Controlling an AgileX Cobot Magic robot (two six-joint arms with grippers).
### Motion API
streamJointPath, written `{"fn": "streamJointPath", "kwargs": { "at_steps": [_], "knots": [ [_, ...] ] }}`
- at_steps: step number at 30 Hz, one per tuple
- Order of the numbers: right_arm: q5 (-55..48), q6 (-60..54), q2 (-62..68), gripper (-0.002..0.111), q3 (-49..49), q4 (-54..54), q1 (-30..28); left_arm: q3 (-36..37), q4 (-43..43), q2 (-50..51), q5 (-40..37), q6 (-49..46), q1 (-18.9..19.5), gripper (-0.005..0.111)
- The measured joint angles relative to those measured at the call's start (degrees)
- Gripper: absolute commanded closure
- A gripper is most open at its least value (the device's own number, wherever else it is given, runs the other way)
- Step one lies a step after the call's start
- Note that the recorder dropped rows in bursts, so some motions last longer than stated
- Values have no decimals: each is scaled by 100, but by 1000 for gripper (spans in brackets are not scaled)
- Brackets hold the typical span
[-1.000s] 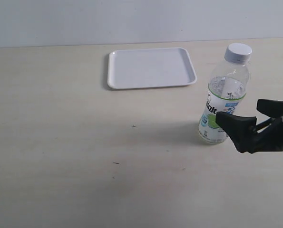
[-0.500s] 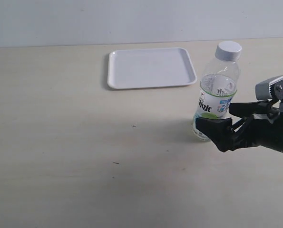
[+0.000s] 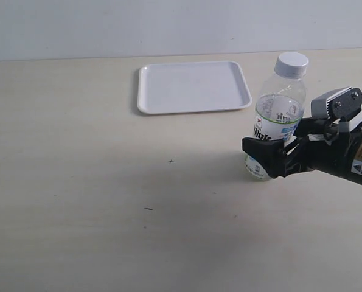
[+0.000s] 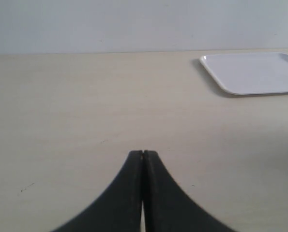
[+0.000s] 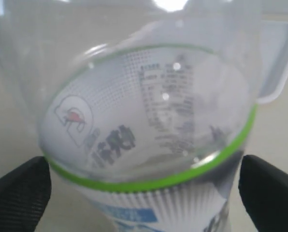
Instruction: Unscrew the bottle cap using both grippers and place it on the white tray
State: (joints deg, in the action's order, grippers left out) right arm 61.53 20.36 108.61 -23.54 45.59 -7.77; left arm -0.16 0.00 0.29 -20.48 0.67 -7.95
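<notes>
The right gripper (image 3: pixel 273 146) is reaching in from the right side of the exterior view, and its jaws are standing wide apart with the lower body of the bottle (image 3: pixel 279 109) between them. One black finger is crossing in front of the label near the base, and the other is lying along the bottle's far side. In the right wrist view the two fingers (image 5: pixel 18 193) are flanking the label closely on either side; whether either is actually pressing on the plastic cannot be told, and nothing shows the jaws clamping it. The bottle is standing upright, with its base resting on the table (image 3: pixel 77 182). The bottle cap (image 3: pixel 292 64) is sitting screwed on the neck, above the gripper and clear of it. The white tray (image 3: pixel 193 86) is lying flat on the table behind and to the left of the bottle, near but apart from it. The left gripper (image 4: pixel 143 155) is showing only in its own wrist view, where its jaws are pressing together with nothing between them, above bare table.
</notes>
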Motion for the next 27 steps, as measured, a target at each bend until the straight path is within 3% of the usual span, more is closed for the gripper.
{"fn": "streamJointPath", "kwargs": {
  "at_steps": [6, 14, 27],
  "knots": [
    [260, -424, 189, 7, -3, -110, 0, 0, 0, 0, 0, 0, 0, 107],
    [379, -567, 211, 27, -11, -236, 0, 0, 0, 0, 0, 0, 0, 107],
    [430, -567, 211, 27, -11, -439, 0, 0, 0, 0, 0, 0, 0, 107]
  ]
}}
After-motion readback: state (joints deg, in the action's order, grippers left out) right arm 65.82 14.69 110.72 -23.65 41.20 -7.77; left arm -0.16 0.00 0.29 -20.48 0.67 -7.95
